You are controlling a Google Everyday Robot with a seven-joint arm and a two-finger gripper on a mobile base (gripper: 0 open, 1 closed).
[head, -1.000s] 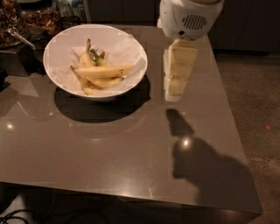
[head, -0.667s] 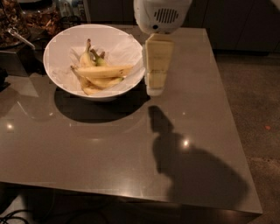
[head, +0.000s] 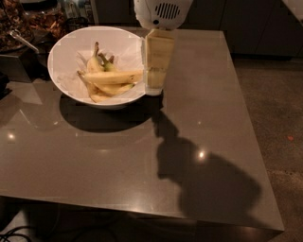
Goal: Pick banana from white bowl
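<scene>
The white bowl stands at the back left of the table, lined with crumpled white paper. In it lies the banana, long, nearly straight and pale yellow, pointing right, across shorter curved yellow bananas and a small greenish one. My gripper hangs down from the white arm head over the bowl's right rim, just right of the banana's right end. It covers part of the rim.
The grey-brown table reaches to the front and right, with its right edge over a dark floor. Dark containers with food and a utensil stand at the back left, beyond the bowl. The arm's shadow lies across the table's middle.
My gripper has moved left across the table, from well right of the bowl to over its right rim. The bowl and bananas have not moved.
</scene>
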